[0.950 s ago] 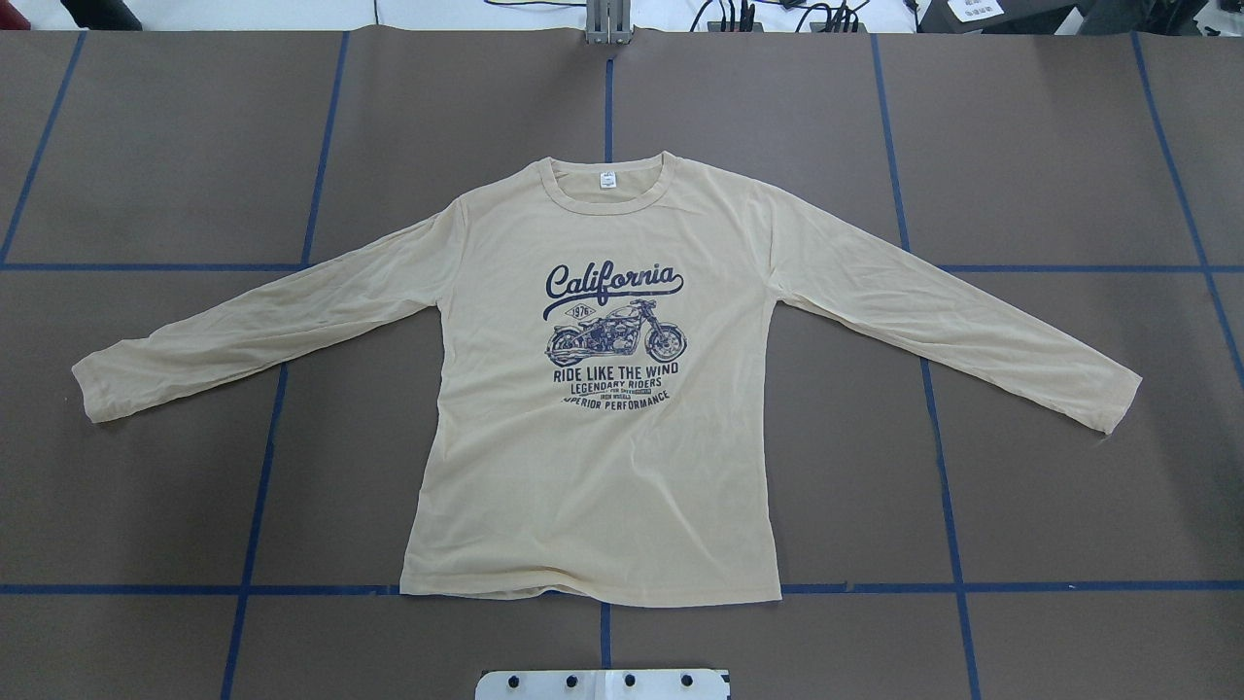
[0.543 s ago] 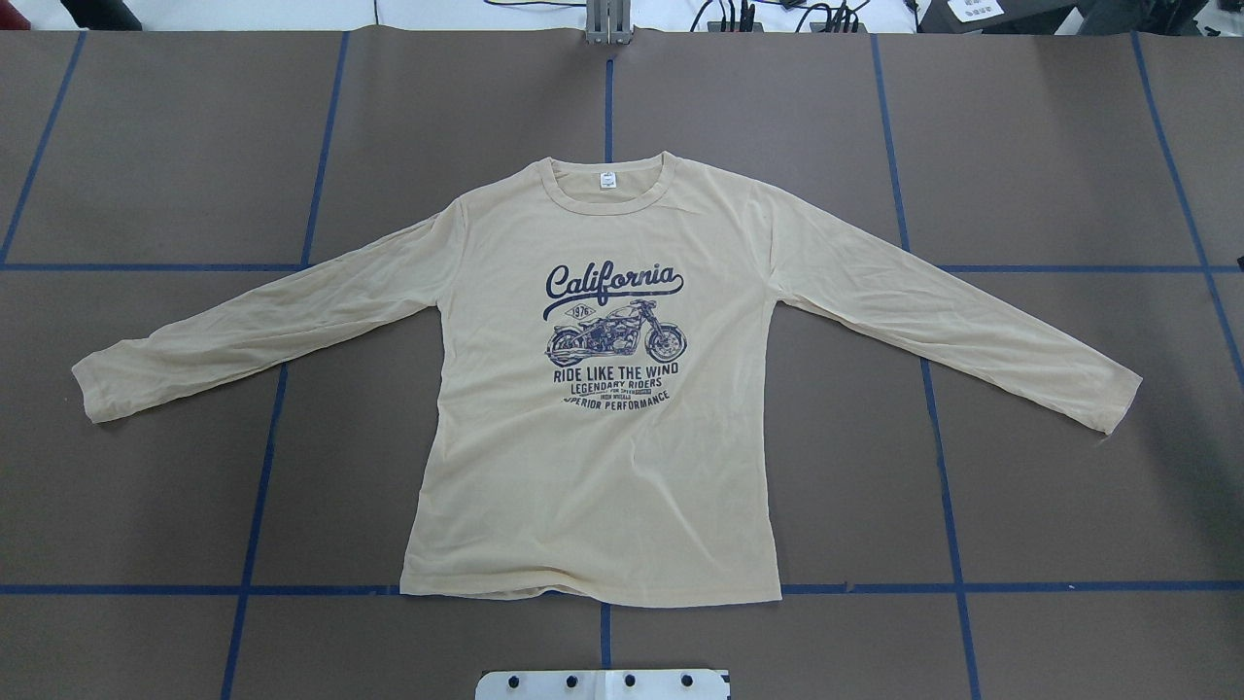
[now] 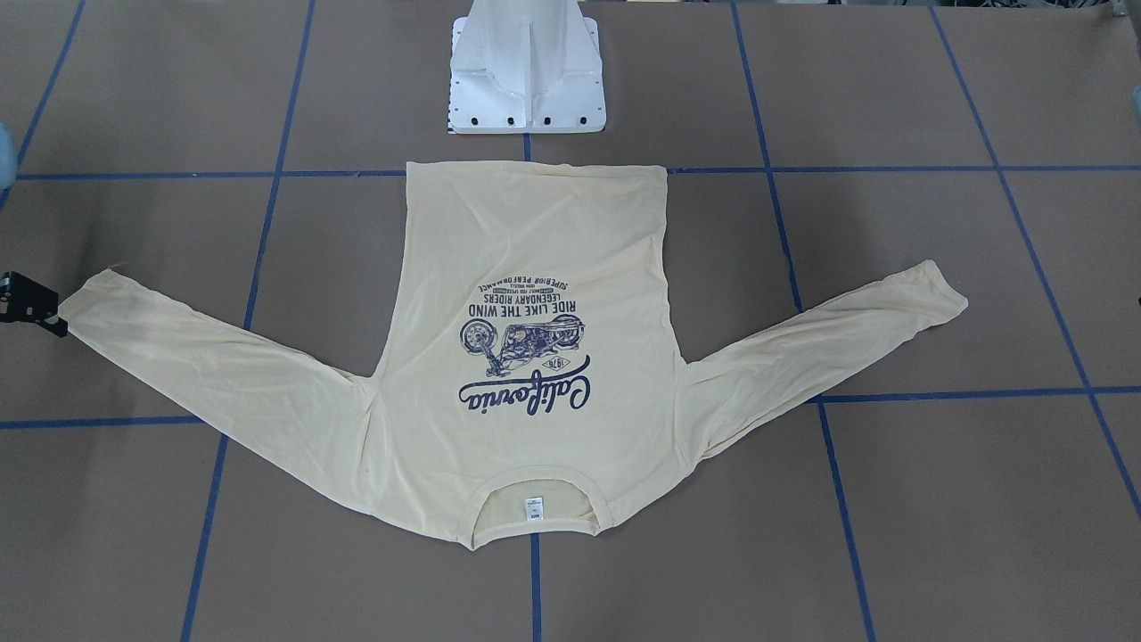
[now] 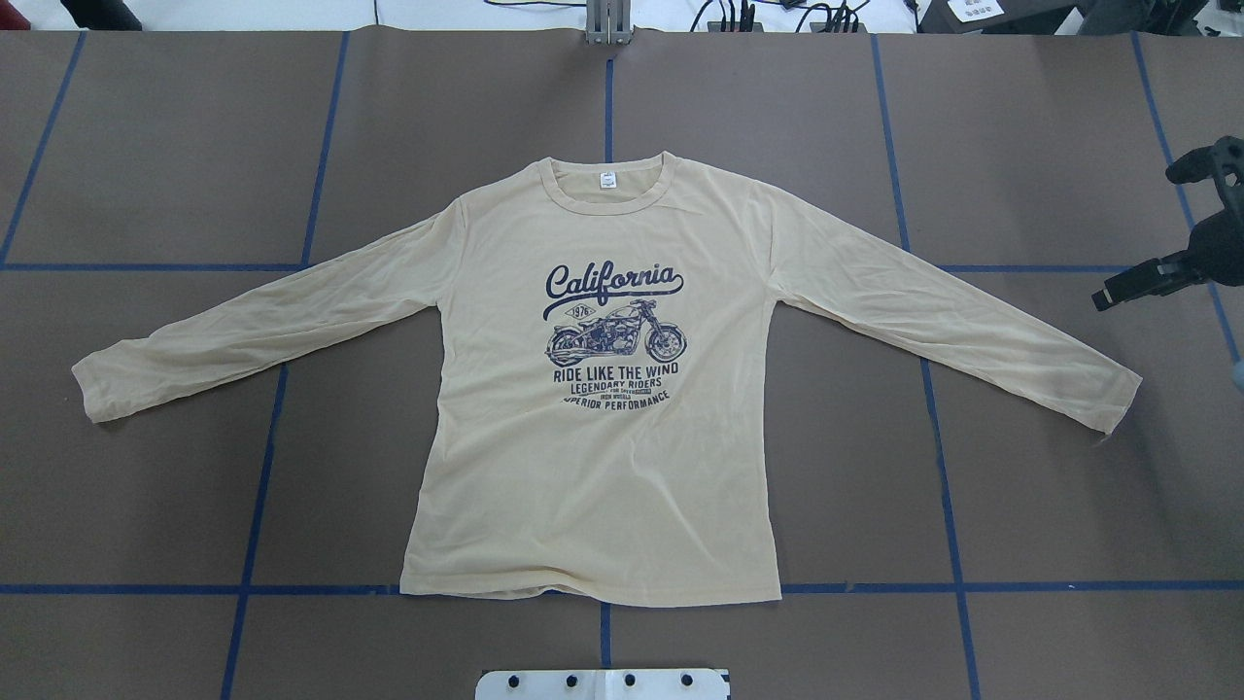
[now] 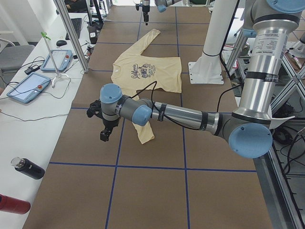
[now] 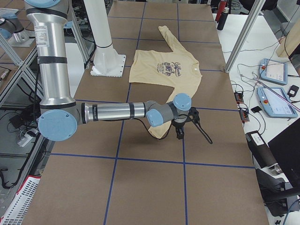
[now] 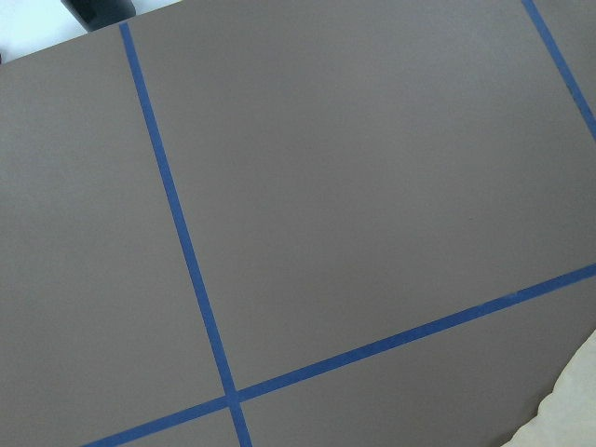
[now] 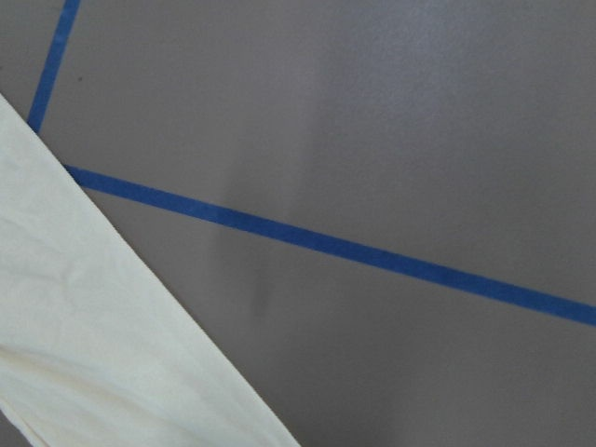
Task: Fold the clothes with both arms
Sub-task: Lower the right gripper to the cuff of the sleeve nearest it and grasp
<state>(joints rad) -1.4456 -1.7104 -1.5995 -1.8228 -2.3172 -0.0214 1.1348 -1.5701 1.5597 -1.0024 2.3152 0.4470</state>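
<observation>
The cream-yellow shirt (image 4: pixel 593 457) lies flat and face up on the brown table (image 4: pixel 194 146), collar away from the robot and both sleeves spread out. Its navy "California" print (image 3: pixel 526 357) is uncovered. My right gripper (image 4: pixel 1108 295) hangs over the table just beyond the right sleeve's cuff (image 4: pixel 1108 394), apart from it; I cannot tell how its jaws stand. The same gripper (image 3: pixel 53 323) shows at the front view's left edge. My left gripper (image 5: pixel 105 132) hovers past the left cuff (image 5: pixel 145 136), seen only from the side, so I cannot tell its state.
The white pedestal base (image 3: pixel 526 80) stands at the hem side of the shirt. Blue tape lines (image 4: pixel 933 389) grid the table. A side bench holds two tablets (image 5: pixel 28 86) and bottles (image 5: pixel 28 168). An aluminium post (image 6: pixel 243 33) rises at the far edge.
My right gripper has come into the overhead view at the right edge, near the right cuff. The shirt has not moved.
</observation>
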